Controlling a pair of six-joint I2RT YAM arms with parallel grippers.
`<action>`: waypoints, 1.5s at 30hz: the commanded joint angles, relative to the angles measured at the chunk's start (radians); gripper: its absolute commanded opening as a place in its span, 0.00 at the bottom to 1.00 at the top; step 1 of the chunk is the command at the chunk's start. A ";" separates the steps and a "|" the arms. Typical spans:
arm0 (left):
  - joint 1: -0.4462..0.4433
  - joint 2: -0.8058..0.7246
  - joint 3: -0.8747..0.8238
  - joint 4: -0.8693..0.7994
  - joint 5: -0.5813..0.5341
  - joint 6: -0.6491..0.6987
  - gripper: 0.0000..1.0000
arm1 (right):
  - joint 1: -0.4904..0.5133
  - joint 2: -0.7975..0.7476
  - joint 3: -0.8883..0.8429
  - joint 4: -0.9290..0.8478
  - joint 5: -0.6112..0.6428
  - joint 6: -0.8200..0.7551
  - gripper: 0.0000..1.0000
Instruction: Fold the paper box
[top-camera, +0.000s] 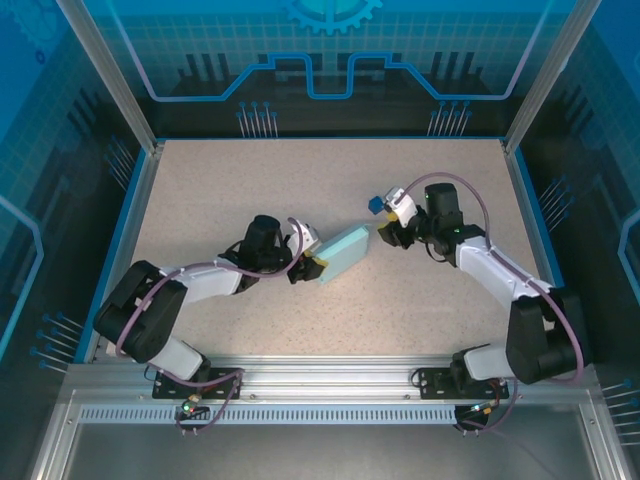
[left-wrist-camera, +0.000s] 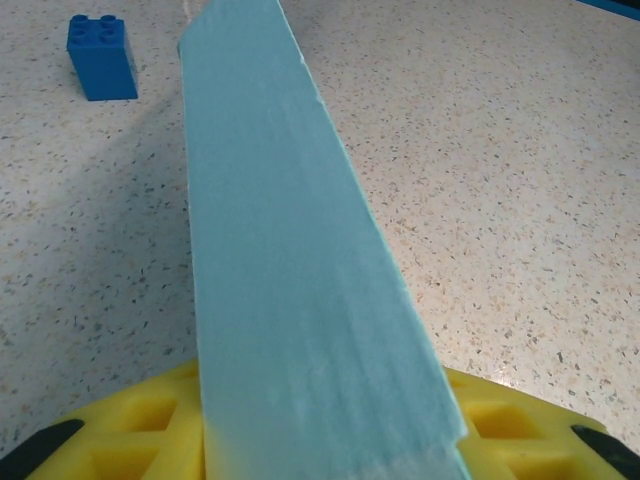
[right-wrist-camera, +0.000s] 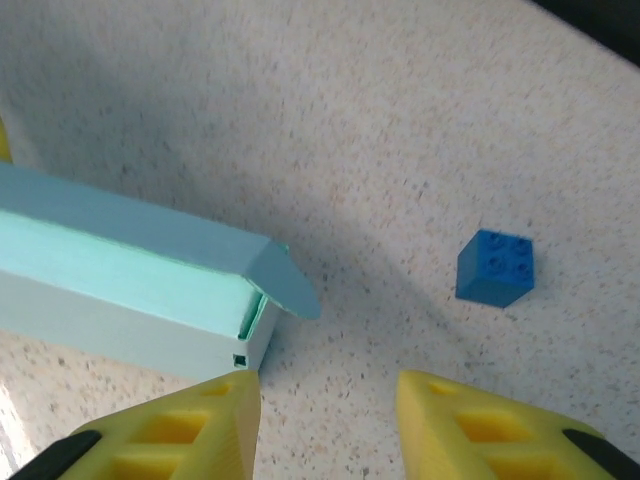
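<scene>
left gripper (top-camera: 312, 262) – clamped on the near-left end of the paper box (top-camera: 343, 252); in the left wrist view the box runs out from between the yellow fingers (left-wrist-camera: 120, 440). the box, folded to a flat rectangular body, sits near the centre of the speckled table (top-camera: 220, 190), its far end flap part open. right gripper (right-wrist-camera: 325, 420) – fingers spread, nothing between them, just beside that open end. a small dark blue brick (right-wrist-camera: 495, 267) stands nearby, apart from the box.
</scene>
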 joint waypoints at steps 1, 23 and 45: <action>0.004 0.030 0.035 -0.015 0.053 0.051 0.39 | 0.006 0.064 0.062 -0.099 -0.049 -0.134 0.40; 0.004 0.079 0.075 -0.069 0.033 0.100 0.44 | 0.027 0.149 0.169 -0.176 -0.066 -0.240 0.37; 0.003 0.072 0.078 -0.073 0.030 0.092 0.43 | 0.067 0.274 0.346 -0.322 -0.068 -0.314 0.15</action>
